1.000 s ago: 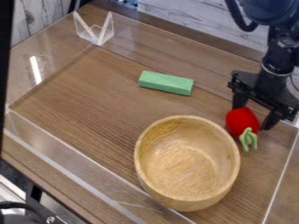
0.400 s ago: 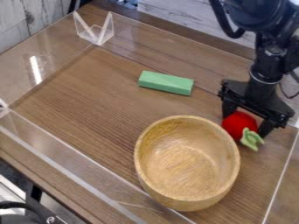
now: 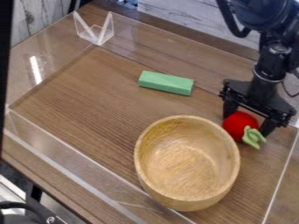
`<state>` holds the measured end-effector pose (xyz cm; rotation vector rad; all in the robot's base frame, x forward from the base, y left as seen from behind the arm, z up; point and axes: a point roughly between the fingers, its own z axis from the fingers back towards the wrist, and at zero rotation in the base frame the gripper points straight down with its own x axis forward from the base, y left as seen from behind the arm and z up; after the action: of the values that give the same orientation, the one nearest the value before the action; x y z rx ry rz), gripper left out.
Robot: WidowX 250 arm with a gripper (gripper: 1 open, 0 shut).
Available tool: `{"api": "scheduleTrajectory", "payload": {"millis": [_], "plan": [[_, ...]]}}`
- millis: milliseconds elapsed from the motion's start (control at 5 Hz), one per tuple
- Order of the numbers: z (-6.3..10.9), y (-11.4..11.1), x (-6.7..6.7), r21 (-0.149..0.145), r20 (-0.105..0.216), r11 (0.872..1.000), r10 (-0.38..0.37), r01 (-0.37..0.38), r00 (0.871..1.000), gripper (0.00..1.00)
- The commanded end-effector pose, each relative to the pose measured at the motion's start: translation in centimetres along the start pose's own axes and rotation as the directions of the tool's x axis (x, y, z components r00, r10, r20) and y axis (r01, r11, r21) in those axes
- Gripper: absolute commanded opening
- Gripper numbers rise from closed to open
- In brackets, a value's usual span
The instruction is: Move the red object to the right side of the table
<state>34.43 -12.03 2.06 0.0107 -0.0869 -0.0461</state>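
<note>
The red object (image 3: 242, 124), a small rounded toy fruit with a light-green leafy tip, lies on the table (image 3: 93, 96) near its right edge, just right of the wooden bowl. My gripper (image 3: 254, 108) points straight down over it, open, with one black finger on each side of the fruit. The fingers stand low, at about the fruit's height, and whether they touch it I cannot tell.
A large wooden bowl (image 3: 187, 161) stands at the front, close to the fruit's left. A flat green block (image 3: 166, 83) lies mid-table. A clear acrylic stand (image 3: 93, 28) sits at the back left. Low clear walls (image 3: 70, 175) edge the tabletop.
The gripper has shifted slightly left and down, so its fingers now straddle the red fruit more closely. The fruit has shifted and turned slightly; the bowl and block have not moved.
</note>
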Motion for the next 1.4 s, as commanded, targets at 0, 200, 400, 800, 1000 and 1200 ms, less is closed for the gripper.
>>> {"api": "scheduleTrajectory", "payload": {"millis": [0, 200, 400, 800, 1000, 1200], "plan": [[0.6, -0.5, 1.0, -0.029, 0.038, 1.000, 0.006, -0.005, 0.999, 1.00], [1.2, -0.7, 0.6, -0.034, 0.052, 0.995, 0.091, -0.090, 0.994, 1.00], [1.8, -1.1, 0.2, -0.039, 0.063, 0.984, 0.176, -0.174, 0.982, 1.00], [5.6, -2.1, 0.6, -0.085, 0.105, 0.965, 0.256, -0.248, 0.961, 1.00], [8.2, -1.7, 0.9, -0.119, 0.134, 0.950, 0.303, -0.288, 0.944, 1.00], [8.6, -0.9, 0.1, -0.130, 0.137, 0.936, 0.343, -0.327, 0.929, 1.00]]}}
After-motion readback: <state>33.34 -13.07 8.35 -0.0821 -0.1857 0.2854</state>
